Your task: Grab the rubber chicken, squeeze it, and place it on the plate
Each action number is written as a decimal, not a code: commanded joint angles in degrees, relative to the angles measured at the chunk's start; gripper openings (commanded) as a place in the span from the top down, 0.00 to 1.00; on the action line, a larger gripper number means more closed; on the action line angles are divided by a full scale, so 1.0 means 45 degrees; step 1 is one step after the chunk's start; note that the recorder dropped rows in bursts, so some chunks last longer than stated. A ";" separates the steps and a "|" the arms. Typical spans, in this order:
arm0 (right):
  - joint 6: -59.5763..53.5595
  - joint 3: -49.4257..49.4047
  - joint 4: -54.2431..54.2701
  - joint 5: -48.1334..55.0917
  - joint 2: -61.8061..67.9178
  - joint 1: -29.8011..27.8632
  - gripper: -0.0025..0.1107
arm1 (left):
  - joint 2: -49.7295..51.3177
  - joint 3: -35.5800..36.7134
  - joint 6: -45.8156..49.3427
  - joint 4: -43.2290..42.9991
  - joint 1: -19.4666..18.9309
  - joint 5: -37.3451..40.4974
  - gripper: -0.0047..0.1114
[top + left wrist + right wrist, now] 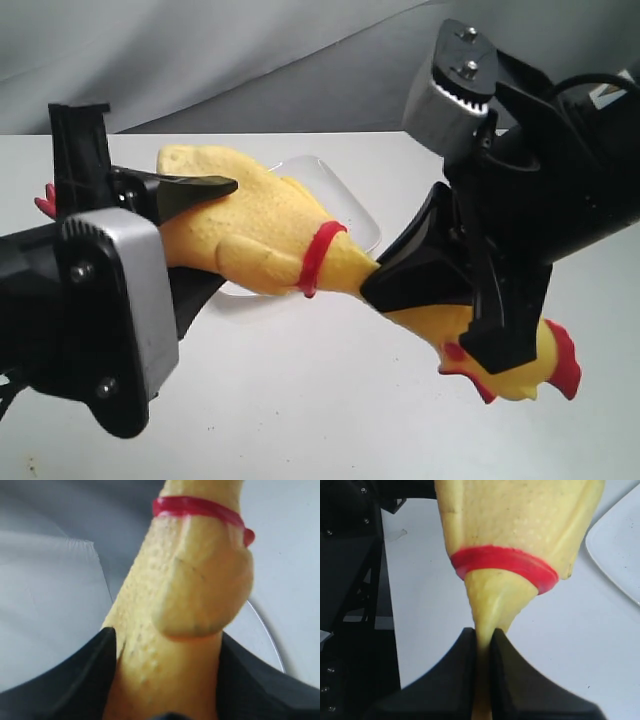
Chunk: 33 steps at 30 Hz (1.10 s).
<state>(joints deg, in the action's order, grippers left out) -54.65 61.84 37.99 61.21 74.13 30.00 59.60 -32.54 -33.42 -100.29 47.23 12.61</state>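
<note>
Your left gripper [167, 640] clasps the chicken [265, 225], one finger pressed on each side of its body. Your right gripper [482, 637] pinches the neck nearly flat between its fingertips, arm angled downward.

Non-task stuff on my feed: a white table [330, 400], matte and plain, fills the lower part of the exterior view and runs off both sides. Behind it hangs a grey cloth backdrop [250, 60], wrinkled, with a darker fold slanting down toward the table's far edge. Right wrist view shows the same white surface. Left wrist view shows blurry grey cloth.
</note>
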 commanded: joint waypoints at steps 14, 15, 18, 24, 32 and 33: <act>-0.0124 0.0050 0.0567 -0.0051 -0.0063 0.0038 0.98 | -0.0012 -0.0619 -0.1553 0.0076 0.0086 -0.1490 0.75; -0.0124 0.0050 0.0567 -0.0051 -0.0063 0.0038 0.98 | 0.0070 -0.0619 -0.1553 0.0076 0.0086 -0.1699 0.66; -0.0124 0.0050 0.0567 -0.0051 -0.0063 0.0038 0.98 | 0.0230 -0.0619 -0.1553 0.0076 0.0086 -0.1854 0.41; -0.0124 0.0050 0.0567 -0.0051 -0.0063 0.0038 0.98 | 0.0317 -0.0619 -0.2193 0.0859 0.0086 -0.1734 0.27; -0.0124 0.0050 0.0544 -0.0002 -0.0063 0.0038 0.98 | 0.0317 -0.0375 -0.0205 0.0512 0.0086 -0.1570 0.29; -0.0124 0.0050 0.0544 -0.0002 -0.0063 0.0038 0.98 | 0.0317 -0.0231 0.0249 0.0512 0.0086 -0.1456 0.29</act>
<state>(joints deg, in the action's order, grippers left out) -54.65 61.84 36.32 62.92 73.88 30.00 61.02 -34.21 -35.73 -97.81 47.09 9.18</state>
